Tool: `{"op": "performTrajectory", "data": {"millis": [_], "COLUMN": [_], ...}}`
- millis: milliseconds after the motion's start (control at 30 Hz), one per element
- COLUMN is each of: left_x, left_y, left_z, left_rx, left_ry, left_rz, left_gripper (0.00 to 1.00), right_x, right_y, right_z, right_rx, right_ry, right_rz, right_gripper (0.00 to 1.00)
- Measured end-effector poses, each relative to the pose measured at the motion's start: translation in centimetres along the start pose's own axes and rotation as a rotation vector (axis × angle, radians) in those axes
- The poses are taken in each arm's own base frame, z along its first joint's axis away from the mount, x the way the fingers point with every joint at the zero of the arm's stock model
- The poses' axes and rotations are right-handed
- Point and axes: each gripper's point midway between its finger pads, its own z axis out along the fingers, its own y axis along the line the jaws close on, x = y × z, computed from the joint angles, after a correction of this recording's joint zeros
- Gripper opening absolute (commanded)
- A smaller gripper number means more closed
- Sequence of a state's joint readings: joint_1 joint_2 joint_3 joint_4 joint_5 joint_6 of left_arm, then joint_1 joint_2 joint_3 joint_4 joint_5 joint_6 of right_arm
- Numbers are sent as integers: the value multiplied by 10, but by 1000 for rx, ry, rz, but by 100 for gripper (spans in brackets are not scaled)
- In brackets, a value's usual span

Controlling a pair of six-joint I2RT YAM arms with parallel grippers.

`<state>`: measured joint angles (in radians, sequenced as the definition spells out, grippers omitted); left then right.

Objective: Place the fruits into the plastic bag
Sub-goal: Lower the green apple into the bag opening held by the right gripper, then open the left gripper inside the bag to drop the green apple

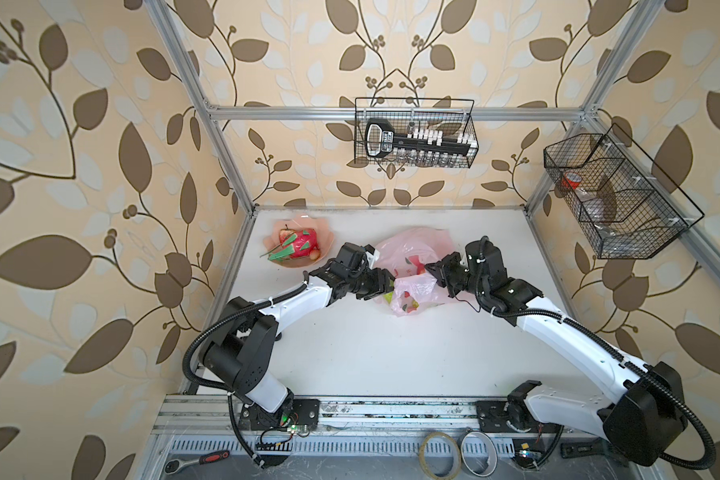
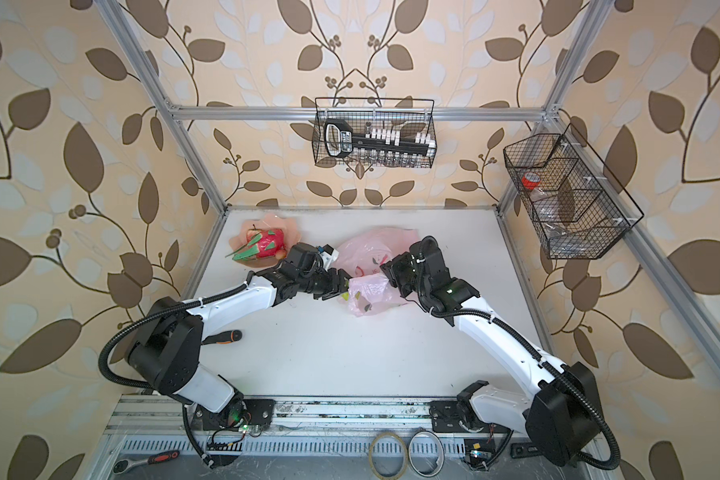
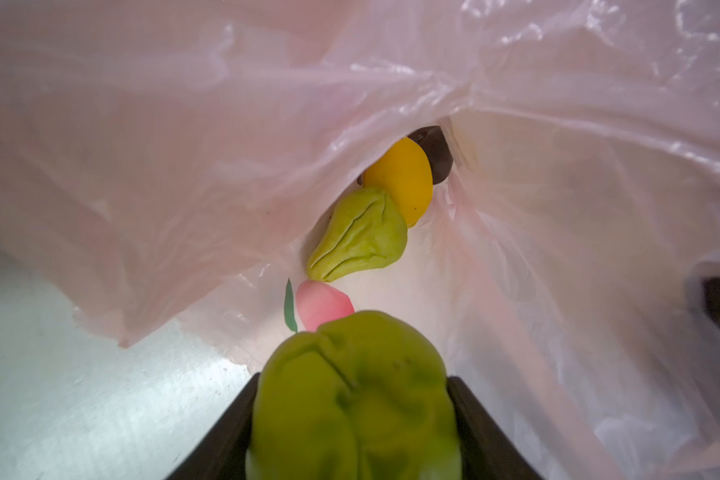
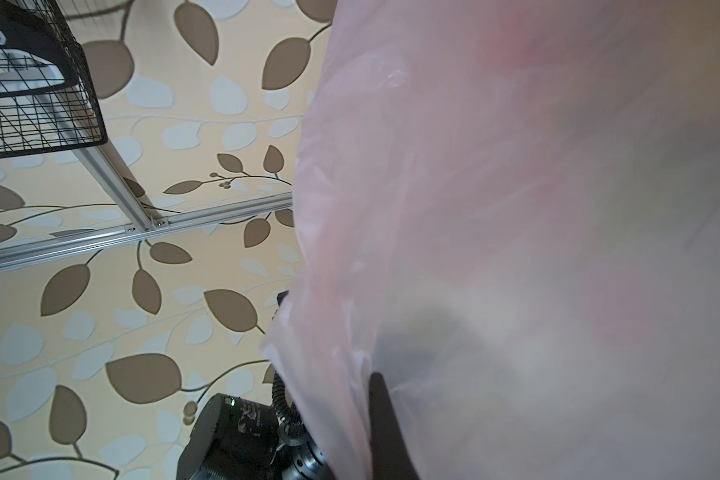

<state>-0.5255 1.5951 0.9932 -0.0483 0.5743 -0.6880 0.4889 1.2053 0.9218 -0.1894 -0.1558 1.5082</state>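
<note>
My left gripper (image 1: 385, 286) (image 3: 352, 380) is shut on a lumpy green fruit (image 3: 358, 415) at the mouth of the pale-pink plastic bag (image 1: 412, 249) (image 3: 184, 124). Inside the bag lie another lumpy green fruit (image 3: 360, 235), a yellow lemon (image 3: 402, 178) and a dark purple fruit (image 3: 433, 151). My right gripper (image 1: 431, 270) (image 4: 377, 382) is shut on the bag's edge (image 4: 516, 208) and holds it raised. The magenta dragon fruit (image 1: 302, 245) (image 2: 267, 243), a red fruit (image 1: 285, 237) and a small orange one (image 1: 316, 254) sit at the back left.
The remaining fruits rest in a peach-pink petal-edged dish (image 1: 327, 237). Black wire baskets hang on the back wall (image 1: 416, 133) and the right wall (image 1: 616, 195). A screwdriver (image 2: 225, 336) lies by the left arm's base. Tape rolls (image 1: 439, 455) lie beyond the front rail.
</note>
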Motion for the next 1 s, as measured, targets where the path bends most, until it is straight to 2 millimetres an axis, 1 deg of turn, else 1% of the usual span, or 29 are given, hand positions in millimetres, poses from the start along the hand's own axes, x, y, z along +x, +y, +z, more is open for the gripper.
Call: {"op": "performTrajectory", "data": {"millis": [167,267,467,533,633,767,833,933,1000], "left_x": [-11,-15,-23,-24,-28,-28,-27,-26,-26], "left_y": [-10,-12,-7,-6,-2,3,6,9,8], "left_z": [20,35,64,73,82,92,97,100,101], "left_rx": [15,17,6,2,-4,-12,-17,-24,-22], "left_ry": [11,23,51,60,66,78,85,93,95], "left_rz": [22,29,27,27,24,19,15,14,16], "left_gripper": [43,43,44,46,50,54,59,74,82], "right_x": [-1,0,0,0,0,1,1,0,0], "right_y": [0,-1,-1,-1,0,0,0,0,0], "right_z": [0,1,1,1,1,2,2,2,2], "right_rx": [-2,-2,-5,-6,-10,-12,-13,-13,-13], "right_ry": [-3,-3,-4,-4,-6,-6,-6,-8,-11], "right_rz": [6,10,12,12,14,13,13,15,15], "right_gripper": [0,0,0,0,0,0,0,0,0]}}
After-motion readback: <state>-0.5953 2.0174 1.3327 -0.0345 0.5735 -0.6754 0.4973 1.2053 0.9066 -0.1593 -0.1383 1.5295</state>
